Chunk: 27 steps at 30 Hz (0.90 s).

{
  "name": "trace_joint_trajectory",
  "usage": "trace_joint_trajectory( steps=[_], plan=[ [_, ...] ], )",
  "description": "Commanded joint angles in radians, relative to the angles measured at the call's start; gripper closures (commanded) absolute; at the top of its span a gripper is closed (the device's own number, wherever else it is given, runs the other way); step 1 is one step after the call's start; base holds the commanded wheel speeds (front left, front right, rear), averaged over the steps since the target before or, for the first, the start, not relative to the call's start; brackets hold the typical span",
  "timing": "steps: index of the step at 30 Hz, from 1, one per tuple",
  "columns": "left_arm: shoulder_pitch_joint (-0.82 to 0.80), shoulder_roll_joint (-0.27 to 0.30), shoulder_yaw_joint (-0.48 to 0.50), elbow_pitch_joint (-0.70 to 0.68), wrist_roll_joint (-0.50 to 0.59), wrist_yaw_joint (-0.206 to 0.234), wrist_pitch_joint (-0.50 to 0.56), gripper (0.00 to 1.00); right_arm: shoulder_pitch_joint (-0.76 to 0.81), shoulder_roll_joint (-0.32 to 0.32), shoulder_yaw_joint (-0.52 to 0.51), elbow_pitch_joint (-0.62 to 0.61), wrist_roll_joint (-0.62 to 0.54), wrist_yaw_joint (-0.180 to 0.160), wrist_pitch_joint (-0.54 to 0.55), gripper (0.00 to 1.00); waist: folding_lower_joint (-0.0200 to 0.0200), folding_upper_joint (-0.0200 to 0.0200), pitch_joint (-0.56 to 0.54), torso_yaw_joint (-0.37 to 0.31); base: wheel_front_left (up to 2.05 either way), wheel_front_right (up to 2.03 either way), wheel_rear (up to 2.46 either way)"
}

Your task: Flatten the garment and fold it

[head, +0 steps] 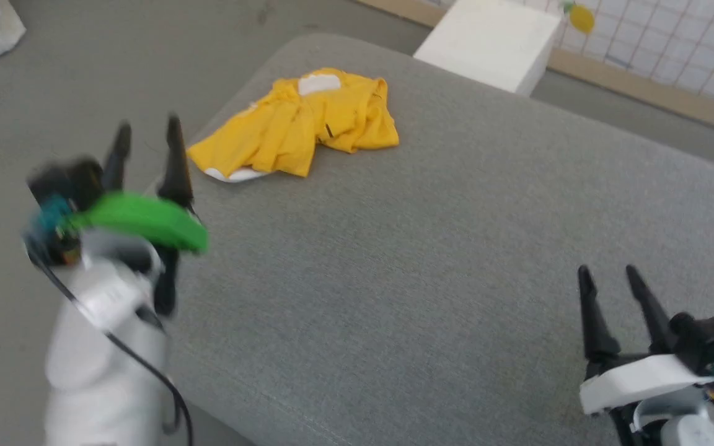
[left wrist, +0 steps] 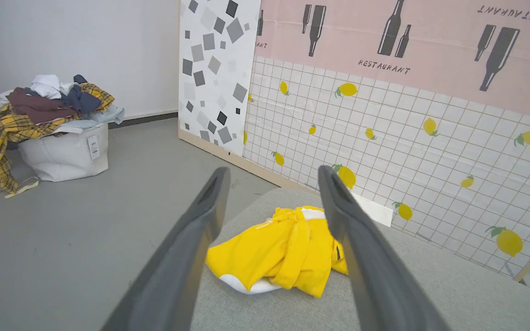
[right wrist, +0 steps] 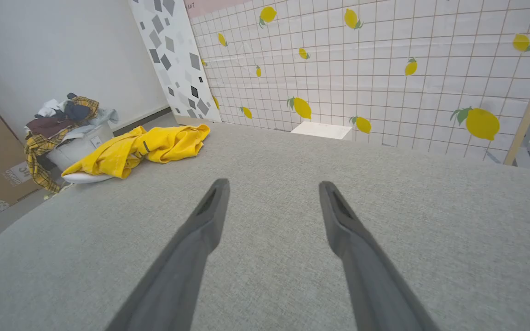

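While clothes point(left wrist: 39, 108) overfill bin point(left wrist: 69, 156), garment point(left wrist: 269, 248) crumpled

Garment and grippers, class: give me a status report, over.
Left gripper open, short of the garment. Right gripper open, empty, further back. Garment crumpled near the table's far left edge. No obstacle seen.

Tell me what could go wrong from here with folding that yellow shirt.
1. The shirt lies bunched close to the table's far left edge; a tug that way might slide it off.
2. Its layers overlap in folds, so the left claw, open and nearest, may pinch several at once and fail to spread it flat.
3. The right claw, also open, sits far from the shirt; reaching across could be awkward.
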Motion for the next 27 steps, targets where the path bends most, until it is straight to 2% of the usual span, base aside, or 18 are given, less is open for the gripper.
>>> trace_joint_trajectory(
  steps=[1, 8, 14, 19, 22, 27],
  plan=[
    [-0.068, 0.018, 0.014, 0.029, -0.034, -0.014, 0.033, 0.0, -0.017, -0.001, -0.013, -0.026, -0.017, 0.005, 0.014, 0.0, -0.0001, 0.0, 0.105, -0.077, 0.0, 0.0, 0.0],
    [-0.364, 0.114, 0.09, 0.219, -0.188, -0.036, 0.282, 0.0, -0.042, -0.001, -0.091, -0.193, -0.095, 0.005, 0.099, 0.0, -0.0001, 0.0, 0.278, -0.202, 0.0, 0.0, 0.0],
    [-0.486, 0.179, 0.129, 0.346, -0.276, -0.018, 0.523, 0.0, -0.031, -0.001, -0.179, -0.328, -0.126, 0.005, 0.151, 0.0, -0.0001, 0.0, 0.402, -0.286, 0.0, 0.0, 0.0],
    [-0.538, 0.2, 0.134, 0.407, -0.301, 0.022, 0.645, 0.0, 0.003, -0.001, -0.244, -0.412, -0.131, 0.005, 0.178, 0.0, -0.0001, 0.0, 0.47, -0.299, 0.0, 0.0, 0.0],
    [-0.554, 0.19, 0.132, 0.429, -0.32, 0.049, 0.725, 0.0, 0.018, -0.001, -0.272, -0.451, -0.129, 0.005, 0.19, 0.0, -0.0001, 0.0, 0.496, -0.292, 0.0, 0.0, 0.0],
    [-0.559, 0.182, 0.117, 0.453, -0.329, 0.07, 0.808, 0.0, 0.026, -0.001, -0.284, -0.49, -0.129, 0.005, 0.204, 0.0, -0.0001, 0.0, 0.519, -0.283, 0.0, 0.0, 0.0]
  ],
)
